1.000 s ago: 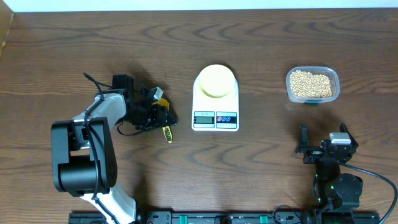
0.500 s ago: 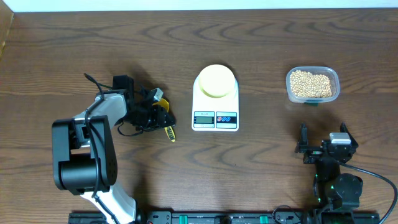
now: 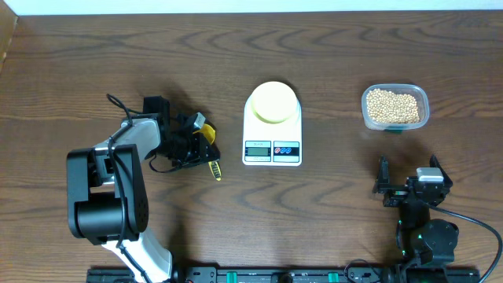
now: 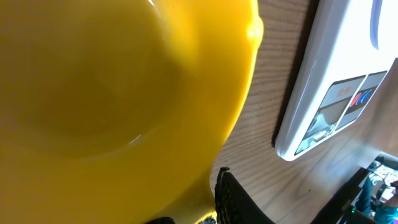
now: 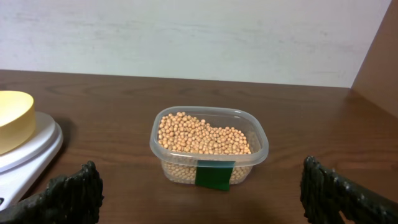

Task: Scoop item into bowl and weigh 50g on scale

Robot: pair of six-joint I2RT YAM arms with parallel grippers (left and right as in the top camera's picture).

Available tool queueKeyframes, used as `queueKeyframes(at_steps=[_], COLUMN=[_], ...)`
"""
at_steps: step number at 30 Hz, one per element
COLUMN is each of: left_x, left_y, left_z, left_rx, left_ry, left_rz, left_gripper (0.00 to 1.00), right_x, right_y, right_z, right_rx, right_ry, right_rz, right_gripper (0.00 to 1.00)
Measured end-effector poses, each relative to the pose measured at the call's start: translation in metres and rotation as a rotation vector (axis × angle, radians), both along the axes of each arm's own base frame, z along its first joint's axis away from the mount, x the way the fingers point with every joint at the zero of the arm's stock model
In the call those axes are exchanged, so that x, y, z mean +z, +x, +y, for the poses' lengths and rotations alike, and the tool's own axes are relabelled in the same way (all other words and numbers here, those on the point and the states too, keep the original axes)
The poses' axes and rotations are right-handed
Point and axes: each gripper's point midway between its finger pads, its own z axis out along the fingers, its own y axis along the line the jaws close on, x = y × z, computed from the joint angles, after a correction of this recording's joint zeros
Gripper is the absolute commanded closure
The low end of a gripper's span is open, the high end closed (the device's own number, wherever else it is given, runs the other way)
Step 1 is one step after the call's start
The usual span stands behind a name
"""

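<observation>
A bright yellow scoop [image 3: 212,167] lies on the table left of the white scale [image 3: 272,148], and my left gripper [image 3: 202,145] is closing on it. In the left wrist view the scoop [image 4: 112,93] fills most of the picture. One black finger [image 4: 233,199] presses against its edge, and the scale [image 4: 329,93] shows to the right. The pale-yellow bowl [image 3: 272,102] sits on the scale's platform. The beige beans [image 3: 393,104] fill a clear tub [image 5: 261,152] at the far right. My right gripper [image 3: 409,182] rests open near the front edge, facing the beans [image 5: 205,135].
The right wrist view catches the bowl [image 5: 12,118] and the scale [image 5: 34,149] at its left edge. A green label [image 5: 214,174] marks the tub's front. A white wall runs behind the table, and the arms' bases stand along the front edge.
My left gripper's jaws have closed in around the yellow scoop over the last second. The arm has barely shifted. The right arm has not moved.
</observation>
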Motion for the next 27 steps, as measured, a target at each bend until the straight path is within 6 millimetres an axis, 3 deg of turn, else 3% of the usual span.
queueKeyframes(at_steps=[7, 10, 27], left_x=[-0.001, -0.001, 0.005], left_y=[-0.005, -0.008, -0.017], left_z=[-0.003, -0.004, -0.006], left_rx=[0.011, 0.013, 0.008], left_ry=[-0.02, -0.028, -0.031], left_rz=[0.036, 0.054, 0.05], left_gripper=[0.81, 0.92, 0.92], right_x=[0.0, 0.0, 0.0], right_y=[0.0, 0.0, 0.0], right_z=[0.0, 0.0, 0.0], right_rx=[0.0, 0.0, 0.0], right_ry=[0.0, 0.0, 0.0], right_rz=[0.0, 0.0, 0.0], right_gripper=[0.01, 0.01, 0.01])
